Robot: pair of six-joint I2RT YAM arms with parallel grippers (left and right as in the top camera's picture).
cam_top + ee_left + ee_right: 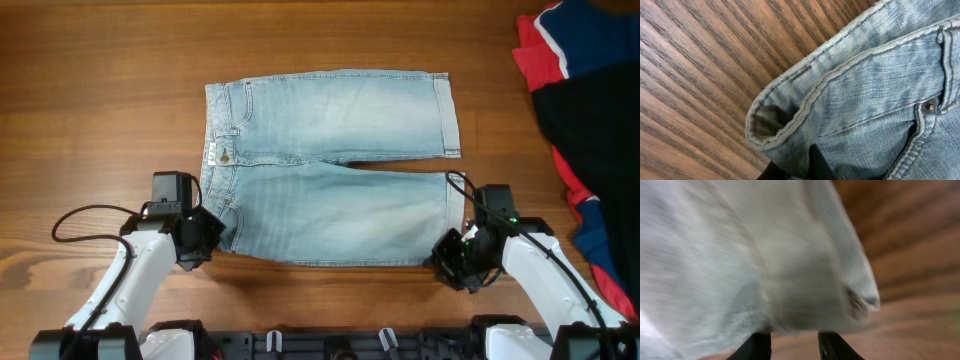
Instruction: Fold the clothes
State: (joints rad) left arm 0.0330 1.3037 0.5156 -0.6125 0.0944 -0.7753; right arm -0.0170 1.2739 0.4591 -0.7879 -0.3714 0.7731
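Jeans (330,170): pale, faded blue denim, spread flat on the wood-grain table (100,80), front side up. The waistband is at the left and both legs run to the right, ending at about the same place. There is a metal button (225,157) at the fly with a small pale label beside it.

Left gripper (203,242): at the jeans' near waistband corner. In the left wrist view its dark fingers (820,162) are clamped on the denim. The corner is lifted and curled, so the waistband's folded inner face shows. The twill weave is clear, with heavy double stitching along the band, a brass rivet (929,106) at the pocket edge and a belt loop (947,55) just past it.

Right gripper (455,262): at the jeans' near leg hem corner. The right wrist view is motion-blurred. The cloth reads nearly white and soft and drapes over the two dark fingers (757,347), hiding their tips. What shows of the fingers stands apart, but I cannot tell whether they are gripping.

Other items: a heap of garments (590,110) in red, navy and black lies well off the jeans' right end, crumpled, not touching. A black cable (75,215) loops on the table left of the jeans, by the left arm.
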